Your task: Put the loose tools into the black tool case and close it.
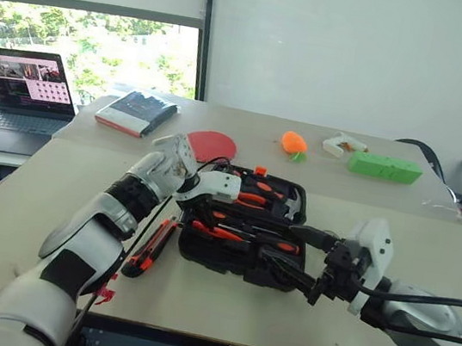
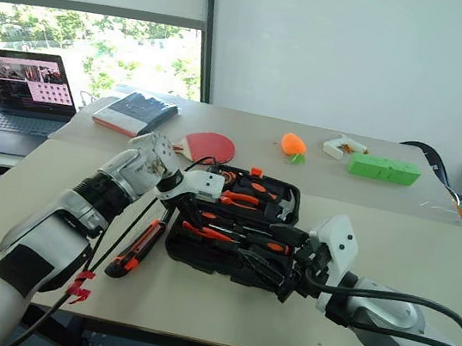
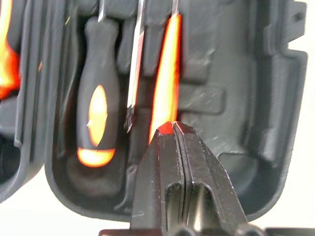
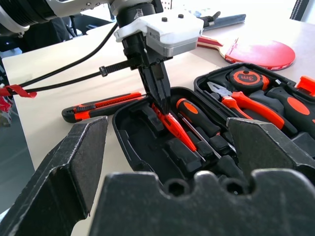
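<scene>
We've got the left gripper (image 4: 158,101) pinched tight on the tip of the slim orange tester (image 3: 165,83), which lies in a slot of the open black tool case (image 1: 239,266) right under those fingers — the arm reaches in from the near left with the wrist angled steeply down. Next to the tester on one side sits an orange-and-black screwdriver (image 3: 96,113), already in its slot. Just outside the case, on the table (image 1: 54,190) beside the left forearm, lies the long utility knife (image 1: 150,246). Our right gripper (image 1: 309,263) hovers at the case's near right corner, fingers spread wide and empty, held about level — pointing across toward the left one.
</scene>
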### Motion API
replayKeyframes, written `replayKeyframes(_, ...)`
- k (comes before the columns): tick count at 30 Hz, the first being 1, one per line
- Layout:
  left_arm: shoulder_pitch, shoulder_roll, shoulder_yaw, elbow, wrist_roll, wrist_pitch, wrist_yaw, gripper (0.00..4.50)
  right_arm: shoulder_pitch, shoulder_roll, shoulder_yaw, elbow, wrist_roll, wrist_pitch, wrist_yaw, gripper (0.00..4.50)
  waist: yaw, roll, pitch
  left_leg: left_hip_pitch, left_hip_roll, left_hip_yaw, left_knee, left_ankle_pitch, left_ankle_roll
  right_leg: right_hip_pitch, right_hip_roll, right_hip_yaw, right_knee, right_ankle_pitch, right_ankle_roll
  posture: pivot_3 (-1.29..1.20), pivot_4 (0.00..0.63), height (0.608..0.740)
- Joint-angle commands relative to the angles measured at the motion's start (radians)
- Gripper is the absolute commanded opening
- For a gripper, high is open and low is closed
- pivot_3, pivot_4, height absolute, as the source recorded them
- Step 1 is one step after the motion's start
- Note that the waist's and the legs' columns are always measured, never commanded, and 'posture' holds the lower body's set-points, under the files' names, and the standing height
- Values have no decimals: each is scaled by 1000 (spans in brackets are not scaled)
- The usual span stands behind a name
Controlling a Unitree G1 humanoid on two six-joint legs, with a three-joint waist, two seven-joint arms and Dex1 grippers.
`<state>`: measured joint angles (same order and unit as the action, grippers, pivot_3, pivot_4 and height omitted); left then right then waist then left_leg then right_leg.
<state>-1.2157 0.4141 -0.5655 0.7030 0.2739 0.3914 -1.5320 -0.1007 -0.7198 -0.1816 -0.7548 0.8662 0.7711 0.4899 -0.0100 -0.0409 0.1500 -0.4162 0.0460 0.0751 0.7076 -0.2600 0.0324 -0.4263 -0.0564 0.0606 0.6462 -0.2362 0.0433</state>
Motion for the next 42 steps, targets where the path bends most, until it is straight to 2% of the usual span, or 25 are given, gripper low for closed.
replayKeyframes(1,-13,-19,12,15,5,-22,34,58,-7,2,-13,-17,-1,-28,9,4500,2,0,0,0,0,0,0,0,0,0,0,0,0,0,0,0,150,736)
replayKeyframes(12,-20,-41,15,100,13,-83,85,58,1,3,-20,-22,8,-24,12,4500,6,0,0,0,0,0,0,0,0,1,0,0,0,0,0,0,150,736)
replayKeyframes(22,-48,-28,67,32,-31,-37,48,58,-1,-2,-28,-13,16,-20,16,4500,6,0,0,0,0,0,0,-1,1,0,0,0,-1,0,1,0,150,736)
replayKeyframes(42,38,-29,26,-19,15,-62,86,58,-21,6,-13,0,15,-13,3,4500,7,0,0,0,-1,0,0,-1,1,0,-1,0,-1,0,1,0,150,736)
